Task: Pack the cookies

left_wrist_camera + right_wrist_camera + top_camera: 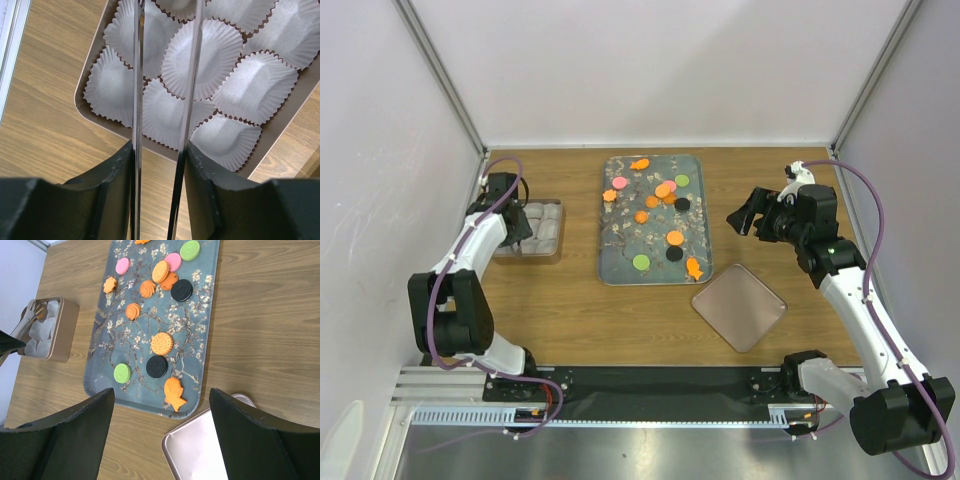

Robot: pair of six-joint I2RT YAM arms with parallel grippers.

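Two pink, two green, two black and perhaps eight orange cookies point(161, 343).

Floral tray point(620, 250) centre, tan box point(70, 330) of white paper cups point(200, 57) left, pinkish square lid point(739, 306) right.

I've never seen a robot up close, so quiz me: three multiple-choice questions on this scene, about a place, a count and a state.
1. The box of paper cups sits: A left of the floral tray; B on it; C right of it.
2. Black cookies on the tray: A one; B two; C four.
3. The right end effector is: A open; B shut on a cookie; C shut, empty.
Answers: 1A, beside the tray's left edge; 2B, two dark discs show; 3A, gaping wide, nothing held.
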